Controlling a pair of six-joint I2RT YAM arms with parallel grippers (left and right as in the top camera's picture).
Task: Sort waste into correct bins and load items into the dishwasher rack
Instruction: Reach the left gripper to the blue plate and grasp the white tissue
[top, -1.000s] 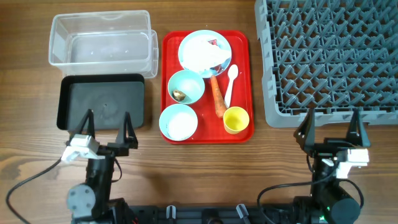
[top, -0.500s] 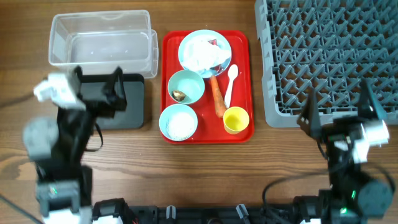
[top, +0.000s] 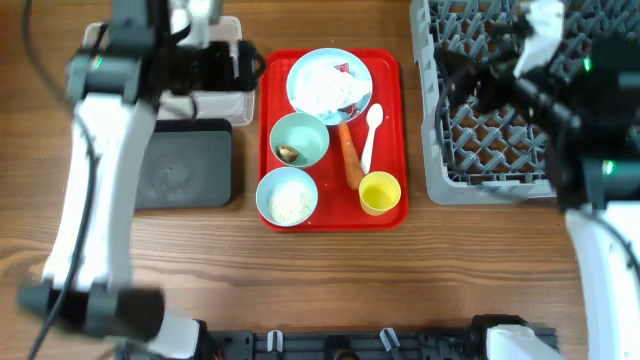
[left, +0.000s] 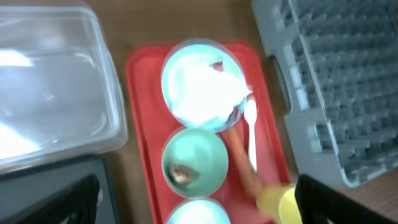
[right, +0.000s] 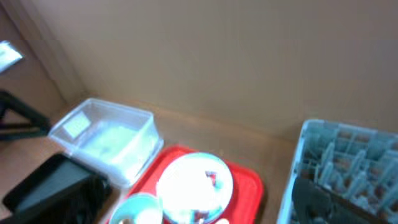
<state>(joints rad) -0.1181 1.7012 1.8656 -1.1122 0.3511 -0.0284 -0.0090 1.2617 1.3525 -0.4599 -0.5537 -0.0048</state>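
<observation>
Five pieces of waste sit on the flat red tray (top: 388, 70) at mid-worktop (top: 330, 285), none yet sorted. The crumpled white tissue (top: 325, 88) and small red wrapper (top: 343, 69) lie on the pale blue round plate (top: 292, 85). Both look feather-light and soft, so a pinch on the tissue's raised folds should do. The orange carrot (top: 350, 158) lies just beside the white plastic spoon (top: 369, 135). It is stiff, smooth and likely to roll, and is best gripped across its thick middle. The small brown food scrap (top: 287, 153) lies in the mint bowl (top: 312, 126), and loose white rice grains (top: 288, 200) fill the pale blue bowl (top: 263, 190). The grains are too fine to pinch, so tipping the bowl seems wiser. The small yellow cup (top: 380, 192) is light and offers its wall. The left gripper (left: 196, 183) hangs wide apart above the clear plastic rectangular tub (left: 50, 93), near the shallower black rectangular tub (top: 185, 165). The right gripper (right: 202, 199), blurred, appears spread and empty over the large grey plastic square-grid crate (top: 500, 150).
</observation>
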